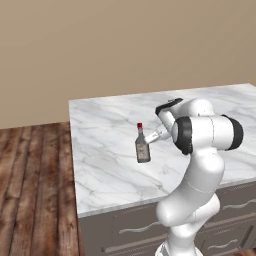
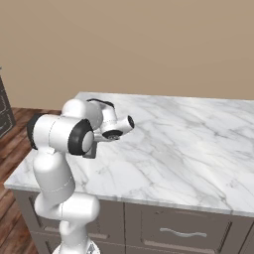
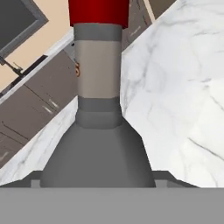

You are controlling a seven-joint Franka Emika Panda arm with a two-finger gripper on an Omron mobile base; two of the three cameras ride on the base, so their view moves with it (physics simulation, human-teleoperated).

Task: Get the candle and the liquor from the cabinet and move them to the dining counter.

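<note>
The liquor (image 1: 143, 149), a small dark bottle with a red cap and a greyish label, is held tilted above the dining counter (image 1: 110, 145), near the middle of its left half. My gripper (image 1: 150, 137) reaches in from the right at the height of the bottle's shoulder and is shut on it. In the hand view the liquor (image 3: 99, 144) is very close, with its neck and red cap rising up the middle. The fingertips are hidden behind it. The white marble counter top (image 2: 188, 144) stretches away to the right. The candle is out of view.
The counter's left edge (image 1: 74, 160) lies a short way left of the bottle, with wooden floor (image 1: 35, 190) beyond it. Dark drawers with silver handles (image 2: 181, 230) run below the front edge. A beige wall stands behind the counter.
</note>
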